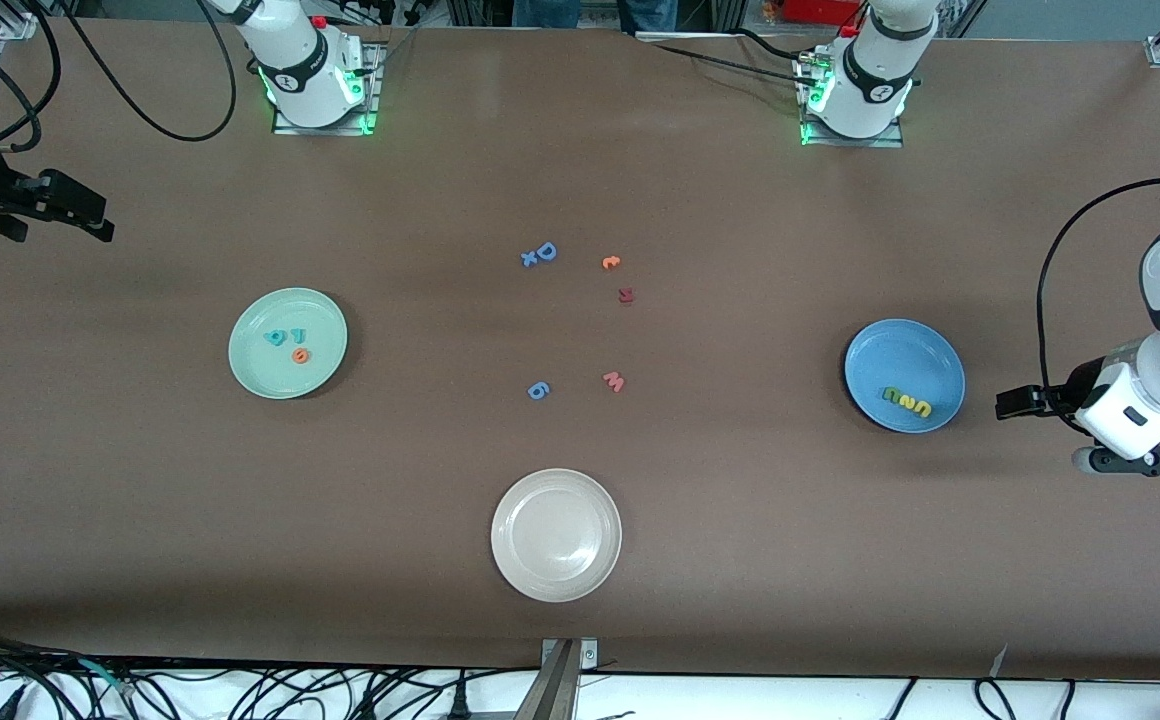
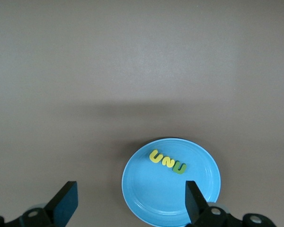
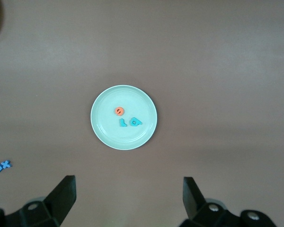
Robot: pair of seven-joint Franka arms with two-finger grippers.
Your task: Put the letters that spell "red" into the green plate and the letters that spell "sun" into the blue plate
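The green plate (image 1: 270, 375) (image 3: 106, 132) lies toward the right arm's end of the table. In it are the teal "r" (image 3: 123, 122), the teal "d" (image 3: 136, 122) and the orange "e" (image 1: 300, 355) (image 3: 119, 111). The blue plate (image 1: 890, 350) (image 2: 165, 196) lies toward the left arm's end and holds the yellow "u" (image 2: 155, 156), yellow "n" (image 2: 167, 161) and green "u" (image 2: 180, 167) in a row (image 1: 906, 402). My left gripper (image 1: 1008, 405) (image 2: 131, 196) hangs open and empty by the blue plate's rim. My right gripper (image 1: 90, 212) (image 3: 128, 187) hangs open and empty over the table's edge.
A cream-white plate (image 1: 515, 500) sits nearest the front camera at mid-table. Loose letters lie in the middle: a blue "D" with a small blue letter (image 1: 540, 254), an orange one (image 1: 611, 262), a dark red one (image 1: 626, 295), a pink "w" (image 1: 614, 381) and another blue one (image 1: 538, 390).
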